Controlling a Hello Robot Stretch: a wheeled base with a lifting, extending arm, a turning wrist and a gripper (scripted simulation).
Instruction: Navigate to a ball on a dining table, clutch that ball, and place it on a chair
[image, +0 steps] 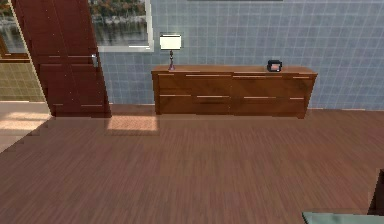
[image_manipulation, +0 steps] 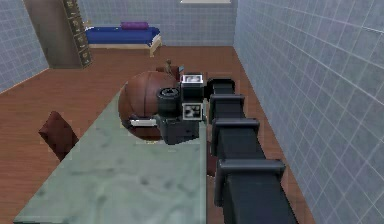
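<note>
Arm side view: large red-brown ball (image_manipulation: 136, 98) on pale green marble counter (image_manipulation: 100, 185), directly left of the hand (image_manipulation: 158, 110); whether the hand holds it cannot be told.

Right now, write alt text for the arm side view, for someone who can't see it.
A dark arm stretches over a pale table, its gripper seen against a large reddish-brown ball; whether it holds the ball cannot be told. A dark red chair stands beside the table, a blue bed beyond.
</note>
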